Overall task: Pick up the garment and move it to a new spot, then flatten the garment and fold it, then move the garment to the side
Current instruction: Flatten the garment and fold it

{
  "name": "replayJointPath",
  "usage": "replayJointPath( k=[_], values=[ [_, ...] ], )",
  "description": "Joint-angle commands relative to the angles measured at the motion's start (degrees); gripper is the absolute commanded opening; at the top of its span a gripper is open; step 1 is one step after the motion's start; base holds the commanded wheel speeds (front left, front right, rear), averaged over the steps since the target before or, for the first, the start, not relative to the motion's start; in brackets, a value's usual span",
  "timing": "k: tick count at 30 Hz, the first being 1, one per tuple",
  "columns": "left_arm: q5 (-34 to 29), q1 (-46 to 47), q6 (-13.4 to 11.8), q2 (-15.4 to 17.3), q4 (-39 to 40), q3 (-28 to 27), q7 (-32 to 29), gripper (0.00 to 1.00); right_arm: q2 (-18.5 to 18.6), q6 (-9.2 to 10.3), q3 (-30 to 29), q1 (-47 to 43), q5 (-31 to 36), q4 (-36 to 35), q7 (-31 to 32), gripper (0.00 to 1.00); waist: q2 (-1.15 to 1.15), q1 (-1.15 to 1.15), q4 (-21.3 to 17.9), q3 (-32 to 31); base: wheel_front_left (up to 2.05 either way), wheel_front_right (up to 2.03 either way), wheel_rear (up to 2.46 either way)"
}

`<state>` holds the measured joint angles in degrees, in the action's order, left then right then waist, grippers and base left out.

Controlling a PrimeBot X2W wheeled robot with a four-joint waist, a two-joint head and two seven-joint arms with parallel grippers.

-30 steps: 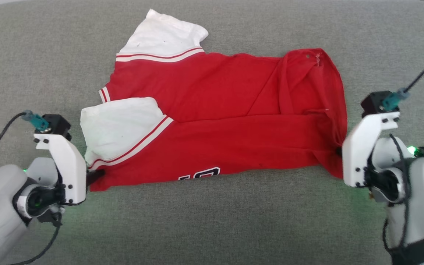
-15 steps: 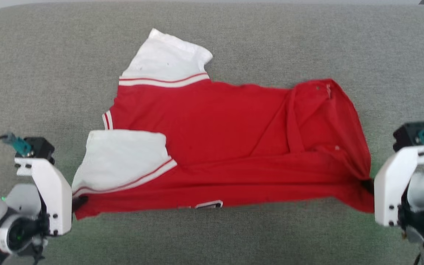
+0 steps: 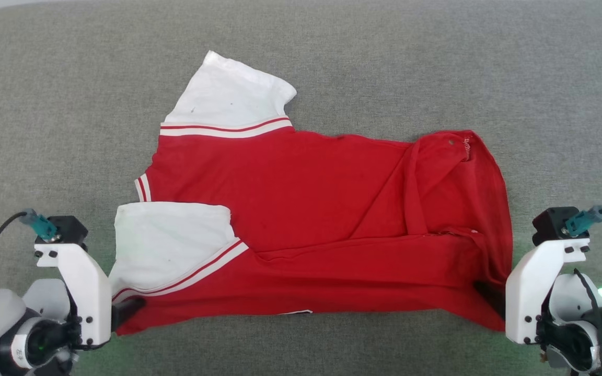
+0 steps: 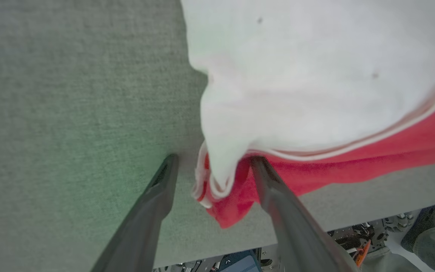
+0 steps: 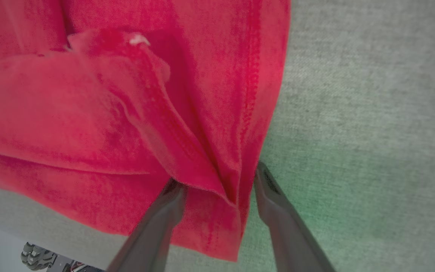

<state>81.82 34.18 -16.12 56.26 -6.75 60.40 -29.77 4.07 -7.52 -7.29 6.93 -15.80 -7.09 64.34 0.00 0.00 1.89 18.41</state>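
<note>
Left fingers: the left gripper holds its two long dark fingers wide apart. The sleeve-end corner of the red jersey shirt with white short sleeves sits loose between them.
Right fingers: the right gripper is spread too, with the red hem corner slack between its prongs.
Head view alone: the whole shirt lies mid-table on the grey woven table cover, doubled over lengthwise, with a gripper at each near corner.
Wrist views alone: the gaps between the fingers, the table's near edge, and blurred gear below it.
Count: one shirt, two grippers, four fingers, two white sleeves, both sleeves at the robot's left end.
Look: red body with red-white striped trim. Creases fan across the right end, and a sliver of black-and-white print shows at the near edge.
</note>
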Motion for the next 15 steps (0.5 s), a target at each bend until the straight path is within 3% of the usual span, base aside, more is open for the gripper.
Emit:
replayJointPath(
  k=[1, 8, 12, 15],
  values=[
    [-0.17, 0.68, -0.31, 0.86, -1.05, -0.27, 0.03, 1.00, -0.13, 0.07, 0.02, 0.26, -0.35, 1.42, -1.20, 1.00, 0.00, 0.00, -0.25, -0.29, 0.00, 0.00, 0.00],
    [-1.12, 2.95, -1.90, 6.44, 4.94, -1.55, -2.15, 1.00, -0.56, 0.06, -1.55, -0.64, -1.10, -3.11, -6.06, 1.00, 0.00, 0.00, -1.32, -1.75, 0.00, 0.00, 0.00],
    [-2.85, 5.42, -2.89, 9.98, 8.39, -2.59, -3.65, 1.00, -0.95, 0.05, -2.27, -0.55, -1.60, -6.59, -12.02, 1.00, 0.00, 0.00, -2.64, -2.02, 0.00, 0.00, 0.00],
    [-3.55, 6.93, -2.62, 10.81, 8.64, -3.06, -4.10, 1.00, -1.04, 0.05, -2.54, 0.13, -1.34, -7.78, -16.04, 1.00, 0.00, 0.00, -3.70, -2.01, 0.00, 0.00, 0.00]
  ],
)
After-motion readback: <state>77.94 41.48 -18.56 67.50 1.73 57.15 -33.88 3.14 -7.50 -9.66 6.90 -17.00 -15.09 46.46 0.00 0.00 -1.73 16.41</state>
